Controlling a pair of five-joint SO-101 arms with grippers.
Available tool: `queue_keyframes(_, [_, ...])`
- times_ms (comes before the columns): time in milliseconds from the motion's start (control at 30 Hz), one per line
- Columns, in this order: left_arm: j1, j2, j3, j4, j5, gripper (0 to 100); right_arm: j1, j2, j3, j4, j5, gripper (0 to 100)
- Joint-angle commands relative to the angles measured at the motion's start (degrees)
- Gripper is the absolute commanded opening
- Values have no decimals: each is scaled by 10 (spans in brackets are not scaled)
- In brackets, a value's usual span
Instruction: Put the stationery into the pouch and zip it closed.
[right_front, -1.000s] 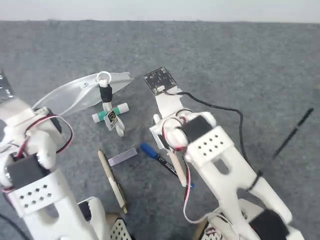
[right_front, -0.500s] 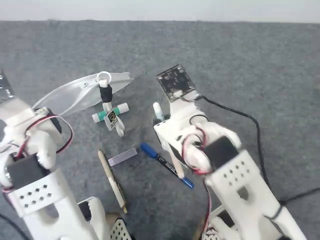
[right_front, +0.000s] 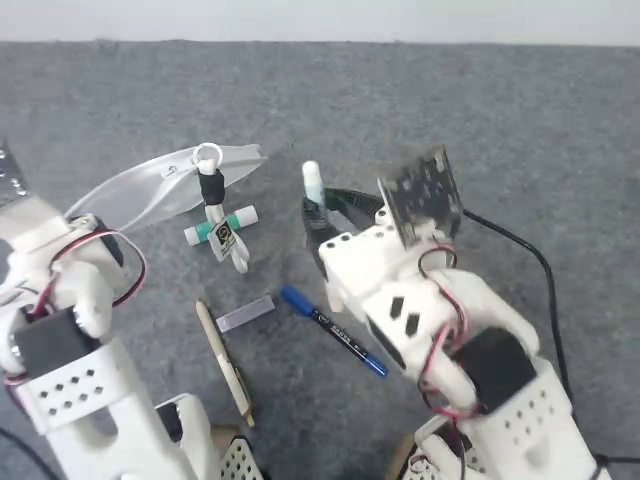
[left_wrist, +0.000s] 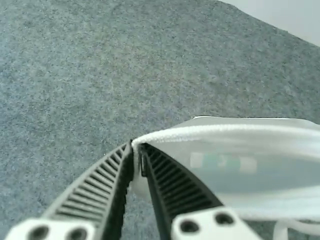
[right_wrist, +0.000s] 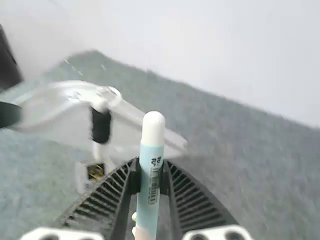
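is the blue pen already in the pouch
No, the blue pen lies on the grey mat, apart from the pouch.

Left hand (left_wrist: 136, 149) pinched shut well above the table, right hand (right_wrist: 150, 170) held higher, fingers clamped

1. This looks like a robotics lab bench or test set-up.
2. Two white printed arms (right_front: 70, 330) with bare wires (right_front: 505, 238) and an uncased camera board (right_front: 425, 195) stand side by side.
3. Grey felt (right_front: 520, 120) covers the table, and the wall (right_front: 320, 20) behind is plain white.
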Motion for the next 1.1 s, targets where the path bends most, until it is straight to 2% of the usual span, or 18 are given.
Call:
queue_keyframes(0, [-3, 4, -13, -8, 9, 12, -42, -42, -5, -40, 0, 7])
queue_keyframes(233, [-3, 4, -13, -8, 9, 12, -95, -52, -5, -118, 1, 6])
queue_keyframes(300, [-3, 4, -13, -8, 9, 12, -99, -52, -5, -143, 3, 6])
queue_keyframes(467, [-3, 4, -13, -9, 9, 12, -102, -53, -5, -204, 66, 6])
queue_keyframes(733, [-2, 4, -13, -9, 9, 12, -101, -51, -5, -298, 67, 6])
queue_keyframes(1067, [21, 4, -13, -7, 9, 12, -148, -36, -5, -335, 71, 6])
